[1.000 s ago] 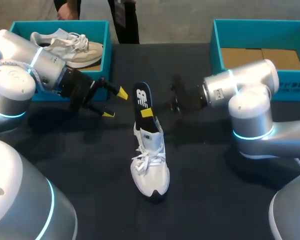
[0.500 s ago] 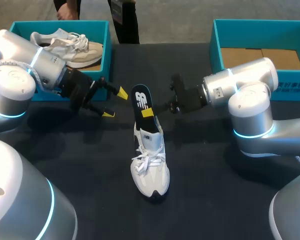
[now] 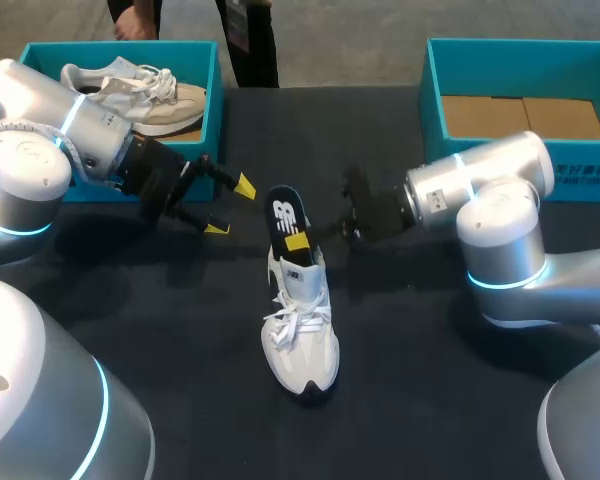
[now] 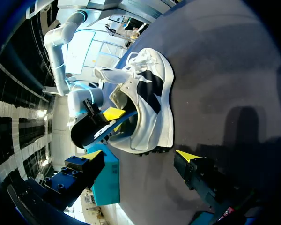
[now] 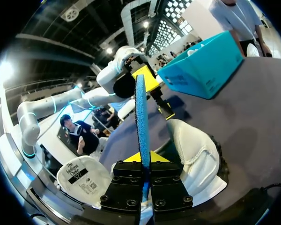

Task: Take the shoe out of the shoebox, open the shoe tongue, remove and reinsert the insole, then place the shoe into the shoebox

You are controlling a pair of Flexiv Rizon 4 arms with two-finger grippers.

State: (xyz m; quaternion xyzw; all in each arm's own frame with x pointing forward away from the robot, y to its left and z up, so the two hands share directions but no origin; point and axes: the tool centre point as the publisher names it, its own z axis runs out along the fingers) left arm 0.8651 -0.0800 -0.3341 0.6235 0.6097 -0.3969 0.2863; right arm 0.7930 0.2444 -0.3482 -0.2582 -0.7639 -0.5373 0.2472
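The shoe (image 3: pixel 300 335) stood on its sole near the middle of the table (image 3: pixel 180 330), outside both boxes, toe toward the near edge and heel toward the far one. Its laces were tied and its tongue stood up over the opening. The dark insole (image 3: pixel 284 212) rose out of the heel end and leaned toward the far side. Its lower end was at the opening, and its white-marked upper end was free in the air.

The right gripper (image 3: pixel 298 241) came in from the right. Its jaws were closed narrowly on the insole just above the shoe's collar. In the right wrist view the insole (image 5: pixel 140 117) showed edge-on, running up from between the two fingers, with the shoe (image 5: pixel 196 154) just beside and below them.

The left gripper (image 3: pixel 230 207) hung left of the shoe and a little farther back, apart from it, with its jaws wide and nothing between them. In its wrist view the shoe (image 4: pixel 152 110) lay ahead of the open fingers, heel end toward them.

The left box (image 3: pixel 215 80) sat at the far left corner with a second shoe (image 3: pixel 140 98) lying inside it. The right box (image 3: pixel 432 90) sat at the far right, its brown cardboard floor showing.
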